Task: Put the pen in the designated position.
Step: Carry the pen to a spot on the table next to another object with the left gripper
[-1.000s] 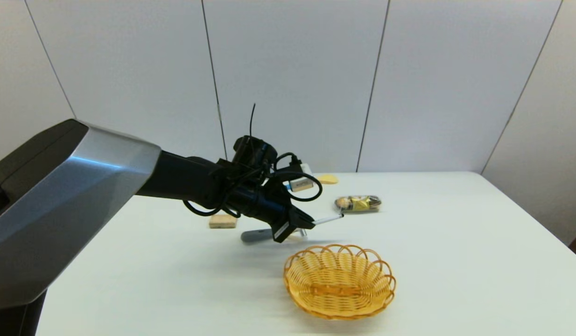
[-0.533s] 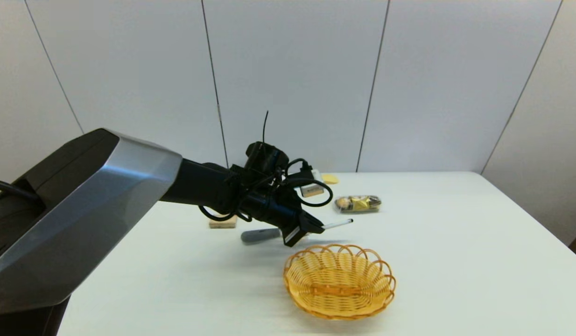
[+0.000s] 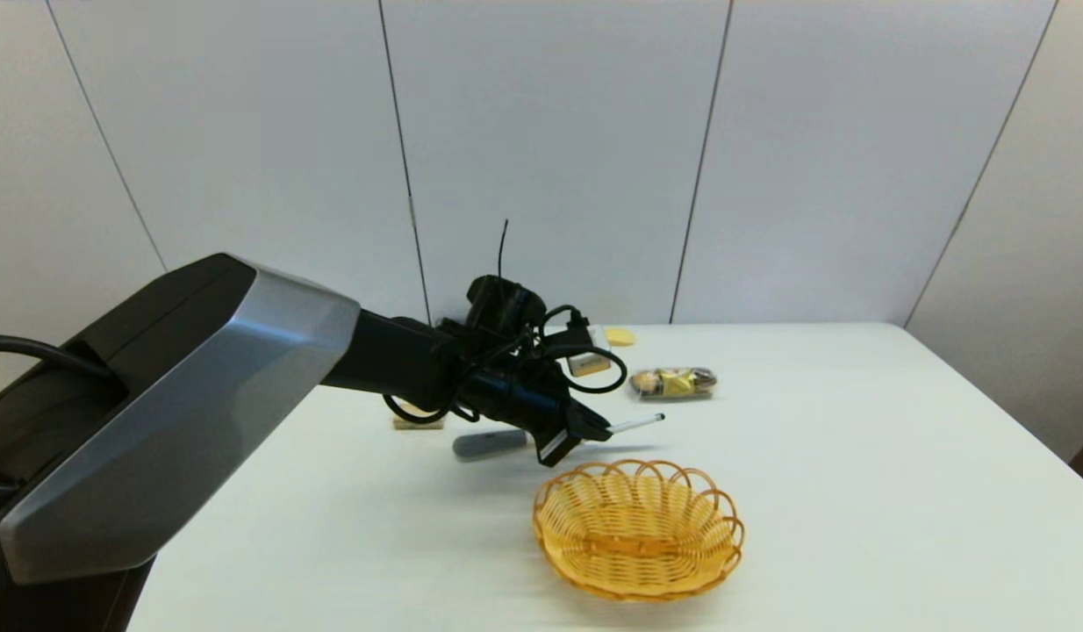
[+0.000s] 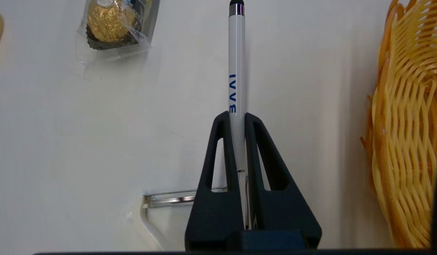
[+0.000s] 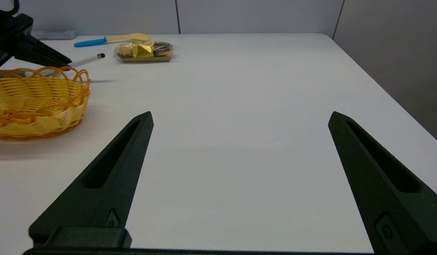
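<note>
Left end effector (image 3: 594,432) pinches the pen (image 3: 636,424) above the table (image 3: 857,491), just behind the basket (image 3: 638,528) rim. Long axis near level; black tip points toward robot's right and slightly away. Left wrist view adds blue lettering on the barrel, fingers (image 4: 220,148) tight on both sides. Right wrist view alone shows right end effector (image 5: 239,118), spread wide, low over bare table.
</note>
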